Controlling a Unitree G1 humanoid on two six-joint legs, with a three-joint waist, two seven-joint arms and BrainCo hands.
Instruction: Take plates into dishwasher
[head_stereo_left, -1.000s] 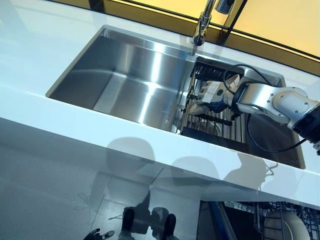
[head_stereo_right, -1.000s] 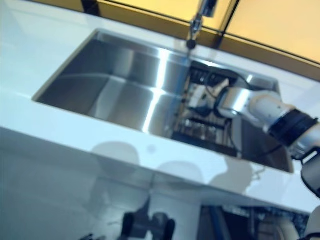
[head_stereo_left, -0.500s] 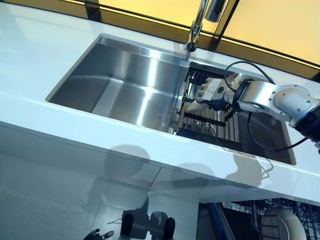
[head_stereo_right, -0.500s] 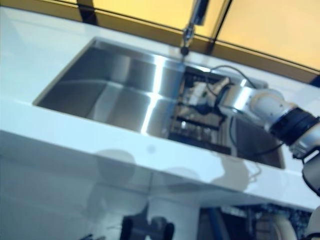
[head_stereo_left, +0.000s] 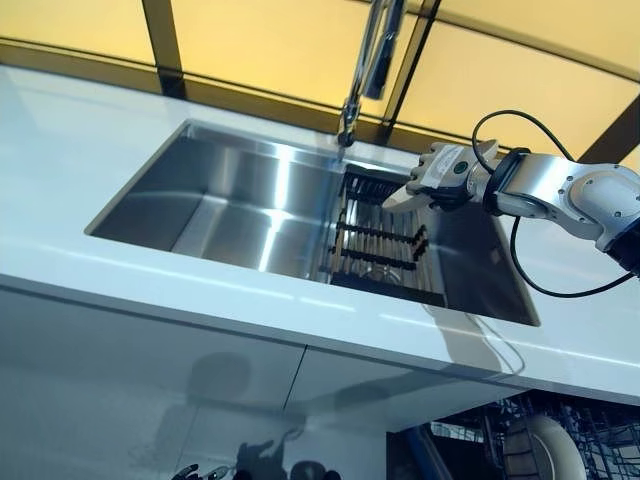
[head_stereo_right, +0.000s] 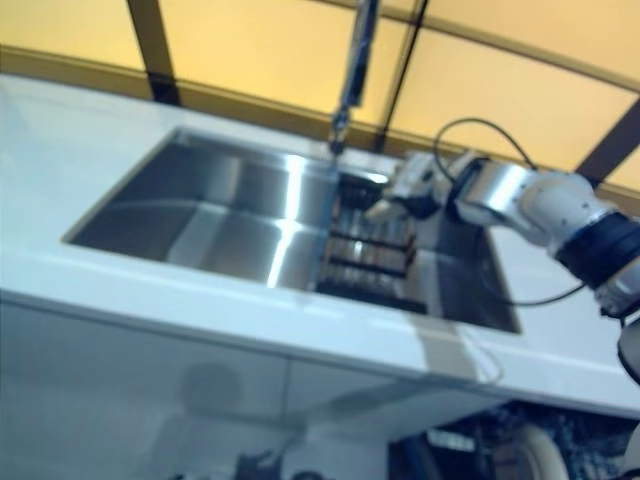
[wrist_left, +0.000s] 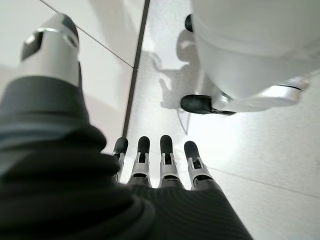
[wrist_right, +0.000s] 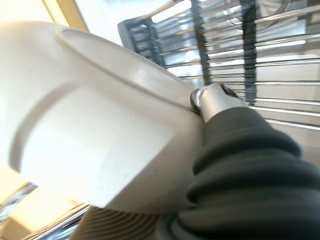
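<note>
**Right hand holds a plate above the sink rack**

The right hand (head_stereo_left: 441, 172) pinches a white round ceramic plate (wrist_right: 95, 125), thumb tip pressed on its rim, raised over the dark wire dish rack (head_stereo_left: 385, 243) in the right part of the stainless steel sink (head_stereo_left: 230, 195). Behind stands the chrome tap (head_stereo_left: 362, 70). The left hand (wrist_left: 160, 165) hangs low over the pale floor, fingers straight and side by side, holding nothing. A second white plate (head_stereo_left: 540, 450) stands in the dishwasher basket (head_stereo_left: 600, 440) below the white worktop (head_stereo_left: 90, 130).

Sink basin (head_stereo_left: 230, 205) lies open beside the rack (head_stereo_left: 380, 245).
</note>
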